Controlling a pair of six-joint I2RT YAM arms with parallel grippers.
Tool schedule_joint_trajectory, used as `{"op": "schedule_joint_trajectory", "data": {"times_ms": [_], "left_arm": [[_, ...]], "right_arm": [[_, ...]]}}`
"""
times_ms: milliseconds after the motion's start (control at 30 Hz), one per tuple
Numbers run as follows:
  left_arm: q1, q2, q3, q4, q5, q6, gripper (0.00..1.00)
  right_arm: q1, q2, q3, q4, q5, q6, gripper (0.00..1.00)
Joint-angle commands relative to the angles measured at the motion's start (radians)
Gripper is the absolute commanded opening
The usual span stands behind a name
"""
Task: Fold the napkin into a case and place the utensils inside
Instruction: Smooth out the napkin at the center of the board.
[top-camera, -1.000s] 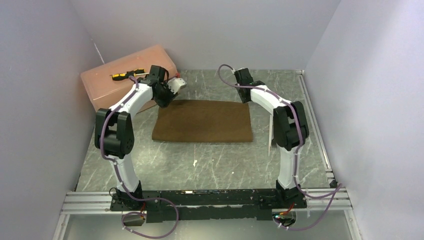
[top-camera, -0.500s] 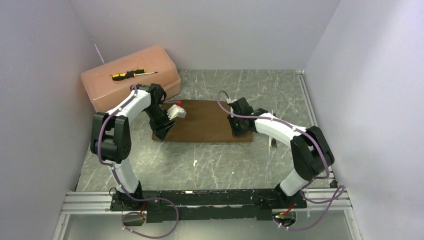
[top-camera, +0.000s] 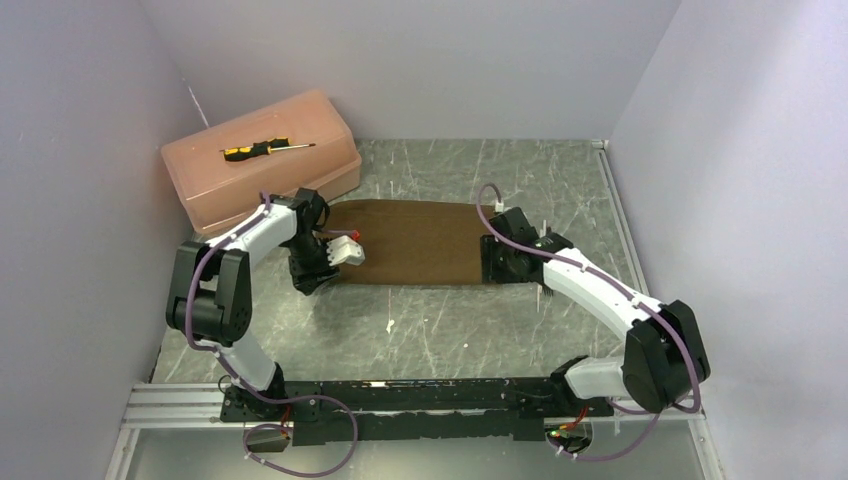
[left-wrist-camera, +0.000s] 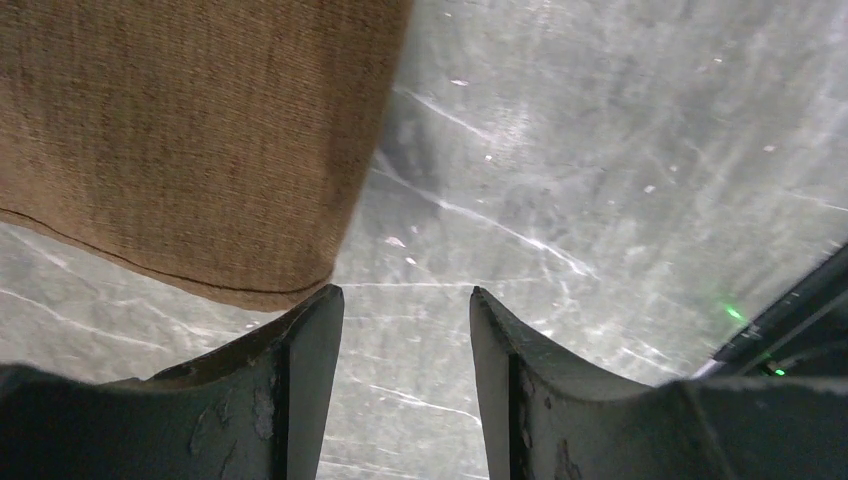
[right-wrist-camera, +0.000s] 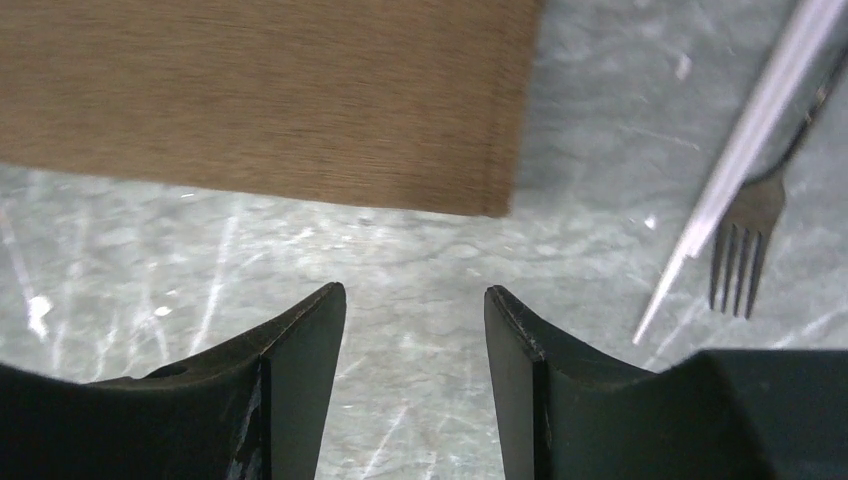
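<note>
The dark brown napkin (top-camera: 410, 240) lies flat as a wide oblong in the middle of the table. My left gripper (top-camera: 310, 280) is low at its near left corner, open and empty; the left wrist view shows its jaws (left-wrist-camera: 405, 292) apart over bare table beside the cloth corner (left-wrist-camera: 180, 140). My right gripper (top-camera: 497, 270) is low at the near right corner, open and empty (right-wrist-camera: 415, 290), just short of the cloth edge (right-wrist-camera: 270, 90). A fork (right-wrist-camera: 745, 235) and a long silvery utensil (right-wrist-camera: 750, 130) lie right of the napkin, mostly hidden by my right arm in the top view.
A pink box (top-camera: 200, 180) stands at the back left with a yellow-and-black screwdriver (top-camera: 265, 150) on its lid. White walls enclose the table on three sides. A metal rail (top-camera: 625, 230) runs along the right edge.
Both arms have swung from the napkin's far edge to its near corners and dropped low. The napkin has stayed flat. Both grippers have stayed empty.
</note>
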Motion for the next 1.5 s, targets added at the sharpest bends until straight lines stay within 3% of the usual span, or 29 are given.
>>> {"op": "schedule_joint_trajectory", "data": {"times_ms": [0,67,133,233,300,600,733,800,833,1267,1467], "left_arm": [[-0.01,-0.021,-0.029,0.13,-0.048,0.044,0.55],[-0.013,-0.013,-0.043,0.155,-0.053,0.047,0.53],[-0.016,-0.006,-0.06,0.191,-0.053,0.049,0.46],[-0.024,0.008,-0.061,0.229,-0.033,0.032,0.2],[-0.029,0.01,-0.055,0.228,-0.012,0.023,0.11],[-0.066,-0.009,-0.082,0.184,0.056,0.051,0.03],[-0.073,-0.002,-0.087,0.156,0.067,0.059,0.03],[-0.074,0.0,-0.089,0.154,0.065,0.061,0.03],[-0.075,0.001,-0.092,0.159,0.058,0.064,0.03],[-0.115,-0.014,-0.12,0.123,0.078,0.116,0.03],[-0.135,0.006,-0.015,-0.152,0.229,0.153,0.03]], "right_arm": [[-0.078,-0.018,-0.069,0.016,0.05,0.089,0.58],[-0.118,-0.02,-0.094,0.049,0.048,0.106,0.57],[-0.146,-0.004,-0.106,0.085,0.037,0.118,0.57],[-0.182,0.03,-0.117,0.165,-0.017,0.147,0.54],[-0.191,0.059,-0.12,0.221,-0.062,0.162,0.52],[-0.22,0.162,-0.119,0.274,-0.106,0.155,0.44],[-0.255,0.162,-0.137,0.291,-0.106,0.151,0.27],[-0.271,0.165,-0.136,0.287,-0.107,0.14,0.12],[-0.282,0.161,-0.13,0.274,-0.107,0.122,0.0],[-0.316,0.151,-0.021,0.118,-0.139,-0.064,0.0],[-0.316,0.136,0.023,0.056,-0.129,-0.089,0.0]]}}
